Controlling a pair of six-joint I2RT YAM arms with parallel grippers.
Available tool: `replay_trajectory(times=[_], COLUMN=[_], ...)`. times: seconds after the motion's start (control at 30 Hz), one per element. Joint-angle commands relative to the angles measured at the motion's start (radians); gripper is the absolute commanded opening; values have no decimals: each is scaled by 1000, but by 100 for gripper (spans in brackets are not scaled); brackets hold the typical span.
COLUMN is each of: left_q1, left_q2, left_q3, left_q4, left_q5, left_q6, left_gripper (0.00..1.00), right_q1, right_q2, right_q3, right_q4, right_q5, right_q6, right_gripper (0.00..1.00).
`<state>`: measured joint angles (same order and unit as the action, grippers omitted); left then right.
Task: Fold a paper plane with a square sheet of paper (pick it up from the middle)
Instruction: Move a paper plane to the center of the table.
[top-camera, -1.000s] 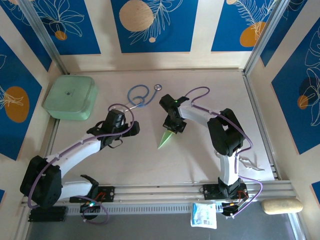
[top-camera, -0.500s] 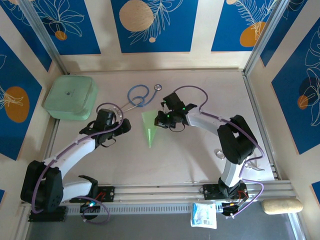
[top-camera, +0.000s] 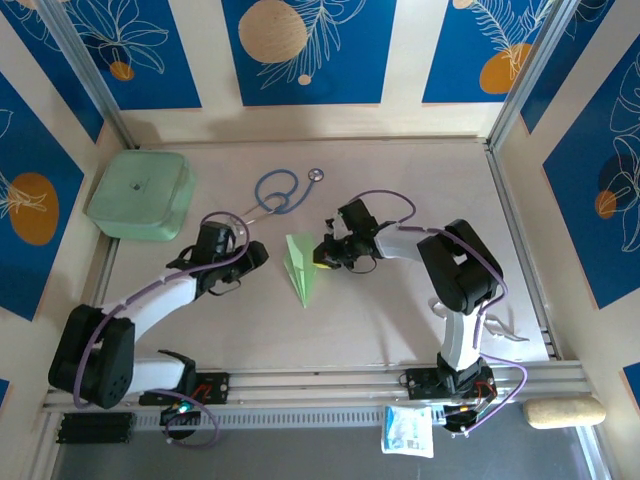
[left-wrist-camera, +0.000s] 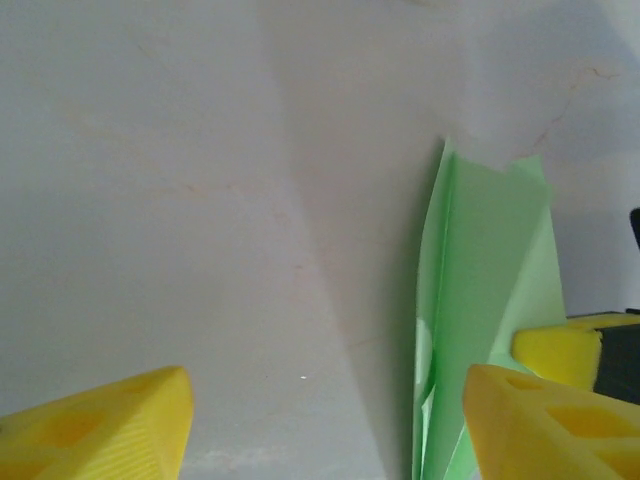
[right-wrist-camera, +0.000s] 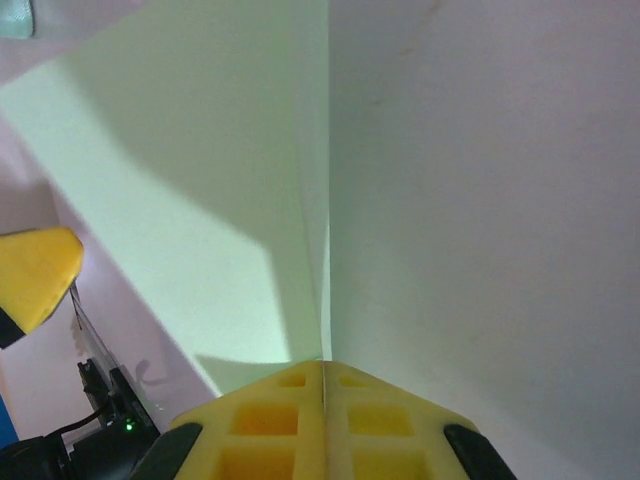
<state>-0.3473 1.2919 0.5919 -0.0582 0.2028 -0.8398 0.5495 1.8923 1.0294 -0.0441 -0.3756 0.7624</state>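
Paper plane (top-camera: 301, 268) is pinched along its crease by my right gripper (top-camera: 323, 253), jaws pressed together, steadying it, I judge, for my left gripper (top-camera: 262, 256), spread wide alongside.

white arms (top-camera: 150, 295), black joints (top-camera: 95, 360), purple cables (top-camera: 385, 194), yellow gripper fingers (left-wrist-camera: 100, 430).

Left claw (left-wrist-camera: 325, 405) spread wide, right claw (right-wrist-camera: 323, 378) pinched closed.
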Motion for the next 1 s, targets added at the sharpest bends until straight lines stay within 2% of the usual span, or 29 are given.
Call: replay_trajectory(times=[0.0,0.2,0.27,0.43,0.6,0.8,0.97], left_q1=[-3,-54,-75,-125,-148,-158,-163], left_q2=[31,105,137,220,280,340,385], left_q3=[-23,-8,6,78,133,212,249], left_q4=[130,226,253,258,251,130,103], left_q5=[99,148,165,184,182,143,150], left_q6=[-67,-88,-89,-66,-56,-36,-38], left_gripper=[68,65,64,55,52,38,27], right_q1=[-13,-23,-26,-31,-33,-34,-35], right_q2=[8,8,12,16,17,21,22], right_q3=[-19,-27,-27,-29,-28,-23,-22], right_q4=[24,9,7,8,6,6,9], right_q5=[-38,-27,-29,-30,-29,-38,-51], right_q6=[0,-3,-3,-3,-5,-6,-5], right_gripper=[9,16,16,16,16,16,16])
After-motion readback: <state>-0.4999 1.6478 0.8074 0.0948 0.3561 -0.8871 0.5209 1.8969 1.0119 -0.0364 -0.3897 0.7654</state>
